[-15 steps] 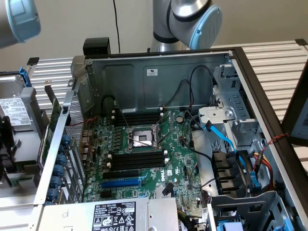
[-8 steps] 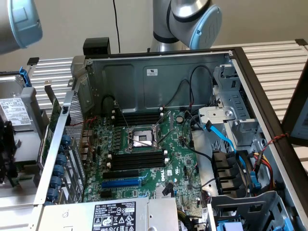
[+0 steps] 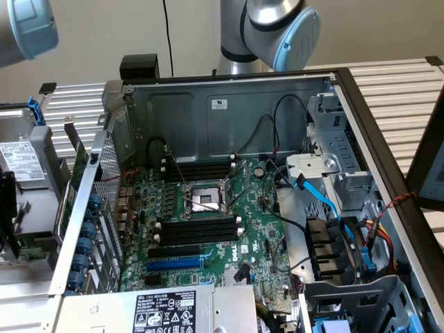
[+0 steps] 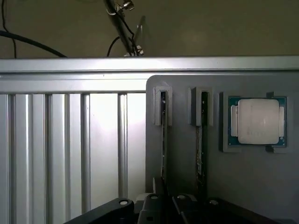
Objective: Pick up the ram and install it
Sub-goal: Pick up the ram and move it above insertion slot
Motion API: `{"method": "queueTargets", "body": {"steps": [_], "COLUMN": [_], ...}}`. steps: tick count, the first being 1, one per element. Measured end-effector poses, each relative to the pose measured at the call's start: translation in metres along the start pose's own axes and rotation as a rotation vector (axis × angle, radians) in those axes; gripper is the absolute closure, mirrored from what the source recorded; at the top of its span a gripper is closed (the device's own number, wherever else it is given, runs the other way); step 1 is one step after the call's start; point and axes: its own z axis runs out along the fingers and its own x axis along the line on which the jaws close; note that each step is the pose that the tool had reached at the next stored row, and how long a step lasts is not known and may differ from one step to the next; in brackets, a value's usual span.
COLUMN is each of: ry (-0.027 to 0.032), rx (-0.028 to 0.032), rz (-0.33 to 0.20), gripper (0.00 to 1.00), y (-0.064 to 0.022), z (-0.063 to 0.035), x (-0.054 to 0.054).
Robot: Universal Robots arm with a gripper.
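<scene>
Gray holder [image 4: 252, 182] keeps the ram [image 4: 202, 154] on edge, slotted beside a processor [image 4: 258, 120]; whether the tool [image 4: 173, 203] is apart or together cannot be told.

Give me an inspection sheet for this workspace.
Surface: ribbed aluminium table.
Job's things: ram on edge in grey holder, second stick beside it; motherboard's black slots bare.
Clutter: processor chip in the holder's recess.
Grippers: claw at the holder, nearest the sticks.
Cables: blue cable and black leads inside the case.
Surroundings: open computer case, plain wall behind.
</scene>
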Motion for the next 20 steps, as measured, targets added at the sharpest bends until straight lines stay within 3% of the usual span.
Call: {"method": "queueTargets", "body": {"steps": [13, 20], "ry": [-0.003, -0.0142], "rx": [0.0022, 0.0022], "rz": [0.0, -0.01], "gripper": [0.86, 0.86], "y": [0.0006, 0.0002], "z": [-0.0528, -0.079], "x": [0.001, 0.002]}}
